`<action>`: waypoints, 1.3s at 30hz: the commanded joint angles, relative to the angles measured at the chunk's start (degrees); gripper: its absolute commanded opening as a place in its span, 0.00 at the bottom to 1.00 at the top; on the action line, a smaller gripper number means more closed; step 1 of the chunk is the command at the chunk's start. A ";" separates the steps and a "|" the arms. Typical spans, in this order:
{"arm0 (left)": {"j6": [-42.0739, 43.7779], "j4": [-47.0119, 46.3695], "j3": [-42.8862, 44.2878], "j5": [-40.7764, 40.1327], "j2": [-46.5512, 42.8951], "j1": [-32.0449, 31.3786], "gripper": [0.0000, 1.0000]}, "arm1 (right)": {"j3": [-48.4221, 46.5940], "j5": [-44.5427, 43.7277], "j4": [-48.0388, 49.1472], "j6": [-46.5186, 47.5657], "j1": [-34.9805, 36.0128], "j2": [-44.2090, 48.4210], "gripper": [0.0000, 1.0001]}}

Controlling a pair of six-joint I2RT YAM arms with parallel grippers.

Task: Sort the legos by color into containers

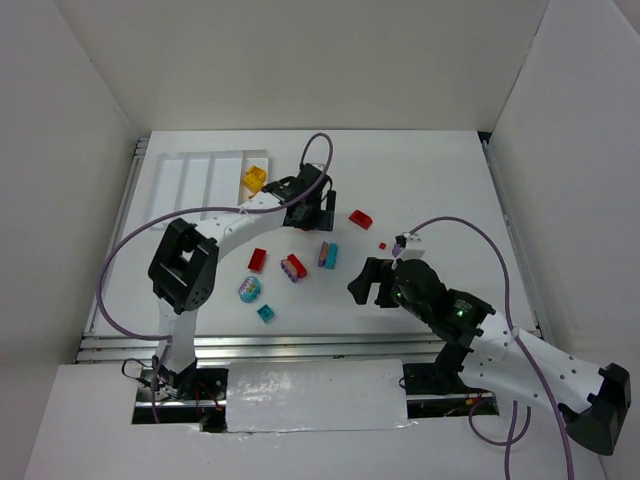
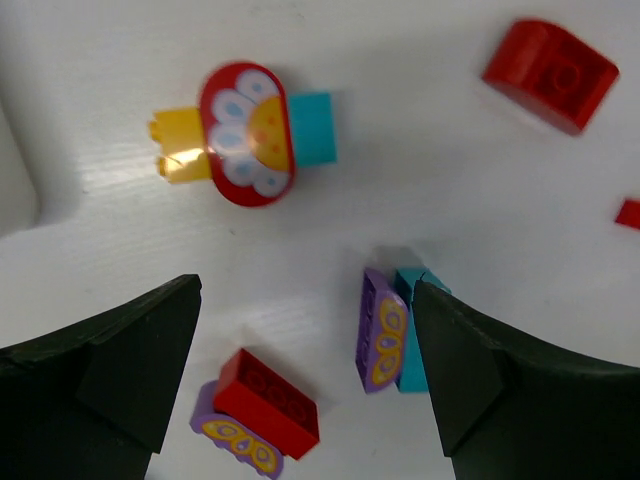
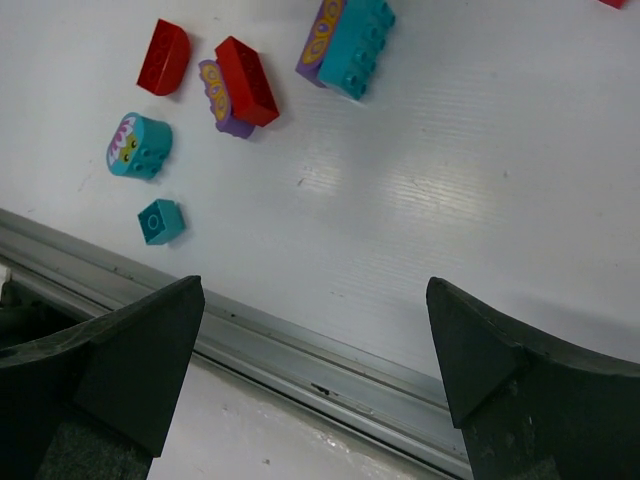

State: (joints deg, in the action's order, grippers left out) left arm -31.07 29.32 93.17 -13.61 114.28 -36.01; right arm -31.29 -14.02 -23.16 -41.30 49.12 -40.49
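Tray (image 1: pixel 190 175): far left of the table; its long white compartments look bare, with yellow bricks (image 1: pixel 254 179) at the right end, whether inside or just beside the rim I cannot tell.
Left gripper (image 1: pixel 312 207): just right of the tray, hovering above the table. Its wrist view shows the fingers (image 2: pixel 130 375) spread wide, nothing between them and touching nothing – released.
Below the left gripper: a red oval piece (image 2: pixel 245 133) joined with yellow and teal parts; a purple-and-teal brick (image 2: pixel 388 330) close to the right finger; a red-on-purple brick (image 2: pixel 255 412) near the left finger; a red curved brick (image 2: pixel 551 72) further off.
Middle of the table: loose bricks well apart from the tray – a red one (image 1: pixel 257 260), a teal round one (image 1: pixel 249 289), a small teal cube (image 1: pixel 266 313).
Right gripper (image 1: pixel 372 283): right of the pile, near the table's front rail (image 3: pixel 330 355). Its fingers (image 3: pixel 135 350) stand wide apart, holding nothing.
Step in hand: my reading is an early pick – almost all legos are unsorted and the left gripper is choosing a brick.
Next move: it calls for centring over one brick, probably the purple-and-teal one, lowering so the fingers straddle it alone, then closing and carrying it left to a compartment.
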 commanded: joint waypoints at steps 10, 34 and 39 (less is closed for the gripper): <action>-2.24 -2.08 -1.15 2.80 2.60 -9.87 0.95 | -3.16 -3.30 -4.26 -3.35 -0.17 3.31 1.00; -3.65 -2.42 -2.98 0.24 5.87 -10.48 0.51 | -0.79 -1.80 -2.33 -3.17 -0.17 5.07 1.00; -3.56 -3.48 -3.69 1.39 5.25 -10.57 0.21 | -0.53 -1.97 -2.42 -3.09 -0.17 5.42 1.00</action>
State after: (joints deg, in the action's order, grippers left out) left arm -34.70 26.17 90.91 -13.15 119.13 -46.28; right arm -31.81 -15.64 -27.07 -44.07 49.08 -35.73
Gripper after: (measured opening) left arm 0.482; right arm 0.994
